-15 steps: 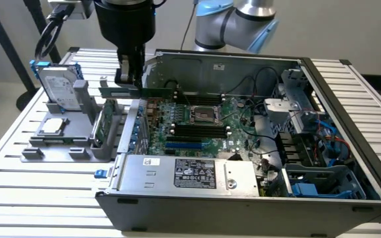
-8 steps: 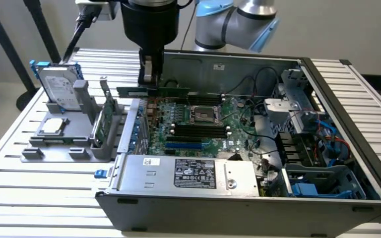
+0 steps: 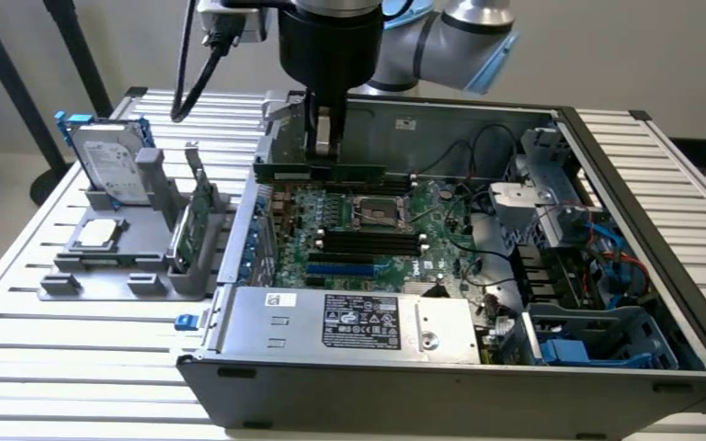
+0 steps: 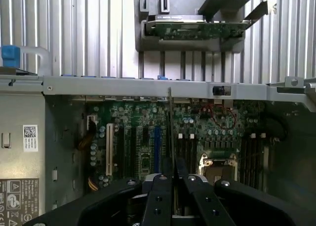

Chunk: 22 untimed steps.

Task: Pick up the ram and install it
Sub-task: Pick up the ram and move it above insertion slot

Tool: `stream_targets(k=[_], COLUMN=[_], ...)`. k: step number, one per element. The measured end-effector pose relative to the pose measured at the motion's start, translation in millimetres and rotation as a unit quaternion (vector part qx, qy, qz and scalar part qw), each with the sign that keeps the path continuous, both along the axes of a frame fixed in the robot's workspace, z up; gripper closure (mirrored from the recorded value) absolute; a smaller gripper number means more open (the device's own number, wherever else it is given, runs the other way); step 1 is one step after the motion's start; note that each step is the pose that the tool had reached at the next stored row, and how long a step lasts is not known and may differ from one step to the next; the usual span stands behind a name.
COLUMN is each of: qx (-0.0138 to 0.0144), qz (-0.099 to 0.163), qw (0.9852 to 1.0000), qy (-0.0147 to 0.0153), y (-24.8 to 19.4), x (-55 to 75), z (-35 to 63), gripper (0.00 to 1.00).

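Ribbed aluminium slats form the bench (image 3: 59, 367) that carries everything, with a pale wall behind.

One long, thin, dark-green ram stick (image 3: 356, 172) hangs level in the upper centre of the exterior view, over the far side of the motherboard. The two black fingers (image 4: 159, 196) of the gripper (image 3: 323, 152) are pressed narrowly onto its middle. The wrist view shows the ram (image 4: 170, 127) edge-on, as a thin line running out from the gripper (image 4: 172, 184). Its chips cannot be made out, and the fingers cover its middle. Whether its lower edge touches anything I cannot tell.

Below it lies one green motherboard (image 3: 316, 207) with one square metal processor socket (image 3: 378, 213). Nearer the camera is a group of long black memory slots (image 3: 366, 242), about four, though the count is unsure. One blue slot (image 3: 341, 270) lies beside them.

One open grey metal computer case (image 3: 451, 390) surrounds the board. Its near side comes close to the lower edge of the frame. One silver power supply box with a black label (image 3: 341, 322) sits at its front. Tangled cables crowd the exterior view's right.

At the exterior view's left stands one grey plastic holder (image 3: 120, 266). It carries:
- one silver hard drive (image 3: 108, 161), upright
- one square processor chip (image 3: 98, 232), lying flat
- one green expansion card (image 3: 194, 225), standing on edge

The arm is cut off by the top of the frame.
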<state>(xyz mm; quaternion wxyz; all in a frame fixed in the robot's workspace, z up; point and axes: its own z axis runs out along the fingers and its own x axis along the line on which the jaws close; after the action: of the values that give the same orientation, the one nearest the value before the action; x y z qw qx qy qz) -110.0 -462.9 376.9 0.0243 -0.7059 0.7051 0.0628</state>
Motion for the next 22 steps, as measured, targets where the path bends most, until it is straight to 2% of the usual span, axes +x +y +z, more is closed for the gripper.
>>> stream_targets(k=[5,7,8,11,22], qx=[-0.0005,-0.0024,-0.0044,-0.0126,-0.0471], qz=[0.000,0.000,0.000,0.000,0.000], qw=[1.0000,1.0000,1.0000,0.9999,0.9989], qy=[0.0000,-0.0001,-0.0001,0.0000,0.0000], y=[0.2,3.4,6.2,15.5,52.0], x=[22.9,30.2,32.0,36.1,49.2], z=[-7.5,-9.9,-10.8,-13.3,-21.6], gripper=[0.86,0.86,0.86,0.86,0.86])
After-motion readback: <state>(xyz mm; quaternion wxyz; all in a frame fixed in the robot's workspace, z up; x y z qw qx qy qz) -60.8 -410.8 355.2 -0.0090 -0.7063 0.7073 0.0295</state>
